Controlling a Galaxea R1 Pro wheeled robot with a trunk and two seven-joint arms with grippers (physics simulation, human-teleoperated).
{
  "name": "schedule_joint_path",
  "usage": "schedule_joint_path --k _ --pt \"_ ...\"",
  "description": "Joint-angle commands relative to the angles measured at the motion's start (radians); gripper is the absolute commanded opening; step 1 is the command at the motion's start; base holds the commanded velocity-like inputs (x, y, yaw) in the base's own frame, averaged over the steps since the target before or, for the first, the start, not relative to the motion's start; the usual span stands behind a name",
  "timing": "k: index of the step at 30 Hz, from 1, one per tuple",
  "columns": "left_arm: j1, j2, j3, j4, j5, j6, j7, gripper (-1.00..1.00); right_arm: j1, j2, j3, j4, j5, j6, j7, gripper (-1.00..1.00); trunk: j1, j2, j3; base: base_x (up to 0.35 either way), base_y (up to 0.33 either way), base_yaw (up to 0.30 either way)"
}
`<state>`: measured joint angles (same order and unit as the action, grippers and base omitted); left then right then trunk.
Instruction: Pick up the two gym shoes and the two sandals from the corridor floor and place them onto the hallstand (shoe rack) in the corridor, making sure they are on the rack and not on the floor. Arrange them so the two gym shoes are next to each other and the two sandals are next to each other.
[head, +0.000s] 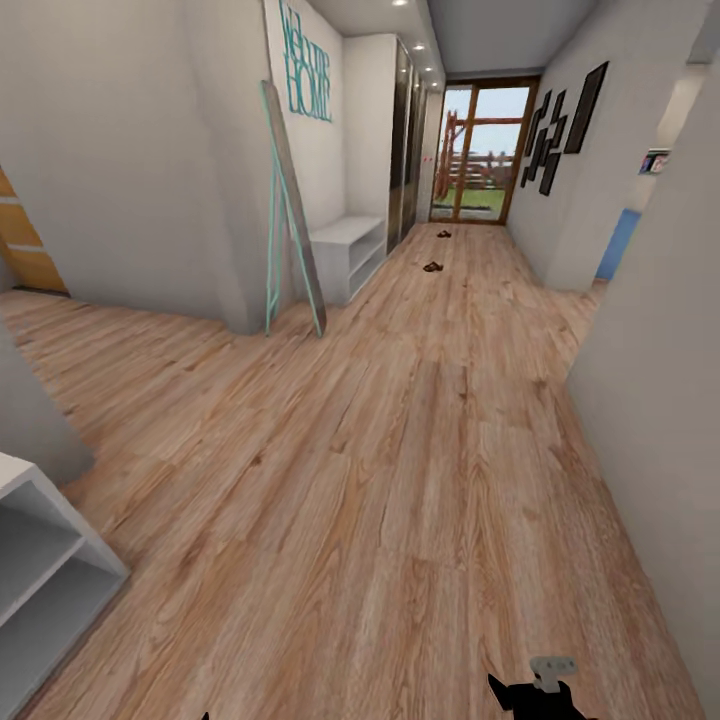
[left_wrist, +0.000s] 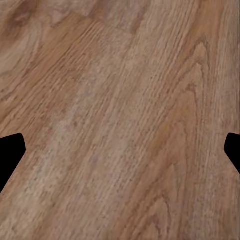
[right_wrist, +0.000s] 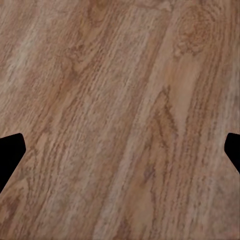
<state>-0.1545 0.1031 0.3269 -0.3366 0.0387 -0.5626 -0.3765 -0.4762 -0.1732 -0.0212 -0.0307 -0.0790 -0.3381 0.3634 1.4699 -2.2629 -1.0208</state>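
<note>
Both my grippers, left and right, hang wide open over bare floor, holding nothing. Far ahead of them lie two small dark sandals. I think they are light and bendy; I'd pinch the heel strap.

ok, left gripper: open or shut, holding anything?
Open and empty. In the left wrist view the left gripper has its fingertips at opposite edges, with bare corridor floor between them.
</note>
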Motion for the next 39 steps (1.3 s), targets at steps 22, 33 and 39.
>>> schedule_joint_path --k 22,33,39 --pt "0.000 0.000 0.006 0.001 0.010 0.000 -0.010 1.00 -0.001 0.000 -0.002 0.000 -0.008 0.000 0.009 1.00 0.000 0.000 -0.001 0.337 0.000 -0.206" --pt "0.000 0.000 0.006 0.001 0.010 0.000 -0.010 1.00 -0.001 0.000 -0.002 0.001 -0.008 -0.001 0.009 1.00 0.000 0.000 -0.001 0.338 0.000 -0.004" --pt "0.000 0.000 0.006 0.001 0.010 0.000 -0.010 1.00 -0.001 0.000 -0.002 0.000 -0.007 -0.001 0.008 1.00 0.000 0.000 -0.001 0.338 0.000 0.000"
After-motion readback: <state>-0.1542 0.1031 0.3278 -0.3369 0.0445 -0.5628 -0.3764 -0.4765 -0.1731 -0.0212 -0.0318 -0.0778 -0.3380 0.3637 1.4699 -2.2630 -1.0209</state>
